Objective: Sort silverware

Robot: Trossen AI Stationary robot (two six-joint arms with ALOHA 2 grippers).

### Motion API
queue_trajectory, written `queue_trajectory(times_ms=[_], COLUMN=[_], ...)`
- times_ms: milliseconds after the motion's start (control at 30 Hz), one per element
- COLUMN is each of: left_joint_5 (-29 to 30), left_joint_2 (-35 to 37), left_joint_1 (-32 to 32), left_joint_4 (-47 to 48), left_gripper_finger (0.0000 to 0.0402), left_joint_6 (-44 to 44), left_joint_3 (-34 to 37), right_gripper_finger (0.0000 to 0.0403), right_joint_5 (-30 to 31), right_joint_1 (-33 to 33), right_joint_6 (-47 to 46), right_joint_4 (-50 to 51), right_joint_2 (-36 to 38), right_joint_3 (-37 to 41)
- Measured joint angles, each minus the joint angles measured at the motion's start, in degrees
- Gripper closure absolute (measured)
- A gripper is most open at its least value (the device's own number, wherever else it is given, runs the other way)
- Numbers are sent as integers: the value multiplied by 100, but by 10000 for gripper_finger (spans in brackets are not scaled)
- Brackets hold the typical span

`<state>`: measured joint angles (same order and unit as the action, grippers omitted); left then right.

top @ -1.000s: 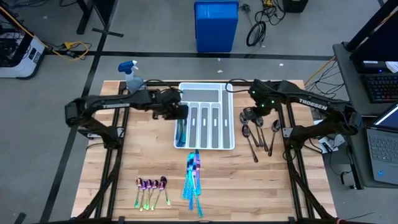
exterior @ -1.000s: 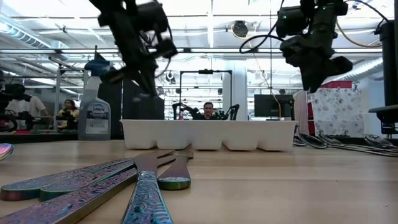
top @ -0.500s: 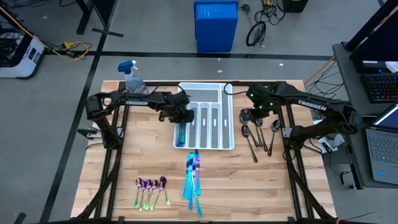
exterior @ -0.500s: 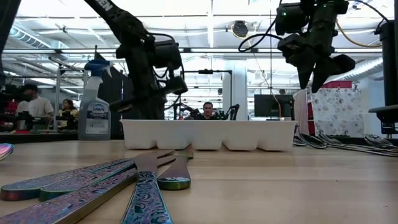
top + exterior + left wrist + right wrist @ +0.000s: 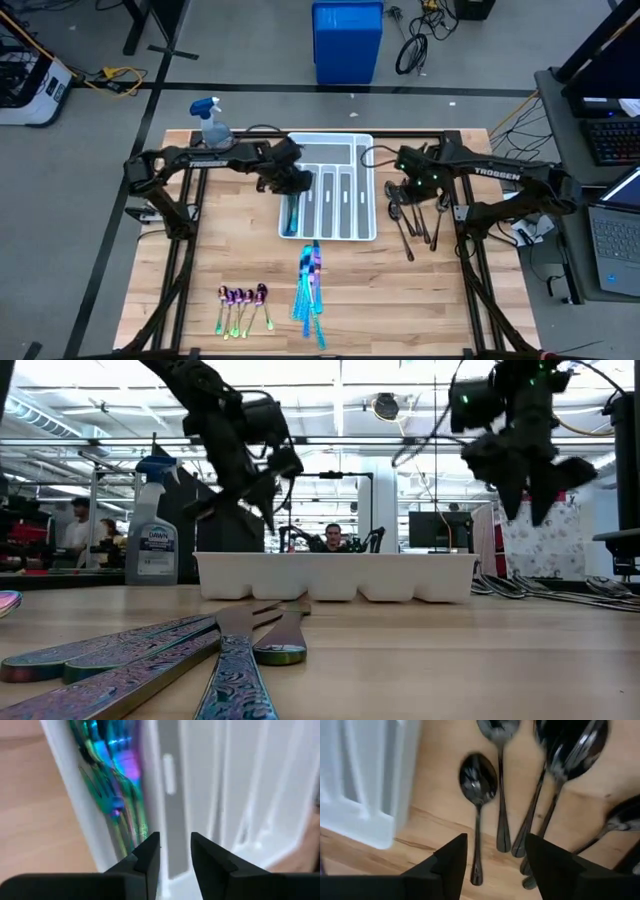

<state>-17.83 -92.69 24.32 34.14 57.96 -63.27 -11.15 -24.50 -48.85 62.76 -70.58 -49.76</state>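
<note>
With blue-teal forks (image 5: 117, 795) lying in the white tray (image 5: 365, 185)'s leftmost slot beneath our empty, slightly parted left gripper (image 5: 175, 852), our partly open right gripper (image 5: 495, 857) hovers over the dark spoons (image 5: 479, 782) beside the tray, needing descent and closing

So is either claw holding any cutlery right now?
No. The left claw is empty above the white compartmented tray; the right claw is open over the dark gunmetal spoons.

White tray (image 5: 366, 190); blue-teal forks (image 5: 291, 213); dark spoons (image 5: 479, 785); iridescent knives (image 5: 312, 285); blue bin (image 5: 347, 42).
</note>
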Motion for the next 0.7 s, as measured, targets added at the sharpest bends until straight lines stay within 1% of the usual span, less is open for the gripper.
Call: queue_trajectory(times_ms=[100, 233, 267, 433, 567, 700], left_joint_5=[-126, -207, -207, -210, -328, -422], left_joint_2=[253, 542, 628, 811, 839, 868], left_joint_1=[61, 162, 185, 338, 420, 426], left_joint_4=[45, 72, 79, 263, 278, 261], left_gripper_finger=[304, 303, 303, 303, 303, 303], left_joint_6=[-171, -467, -526, -629, -625, -586], left_joint_3=[-111, -210, -210, -218, -220, -220], right_gripper_finger=[209, 189, 182, 147, 133, 132], right_joint_5=[-182, -198, -119, 668, 717, 647], right_joint_1=[81, 266, 319, 552, 541, 685], right_joint_6=[56, 327, 366, 816, 1018, 1195], right_joint_4=[-458, -1025, -1169, -1433, -1491, -1484], right_joint_2=[-5, -5, -5, -103, -360, -647], right_joint_3=[398, 659, 691, 752, 770, 770])
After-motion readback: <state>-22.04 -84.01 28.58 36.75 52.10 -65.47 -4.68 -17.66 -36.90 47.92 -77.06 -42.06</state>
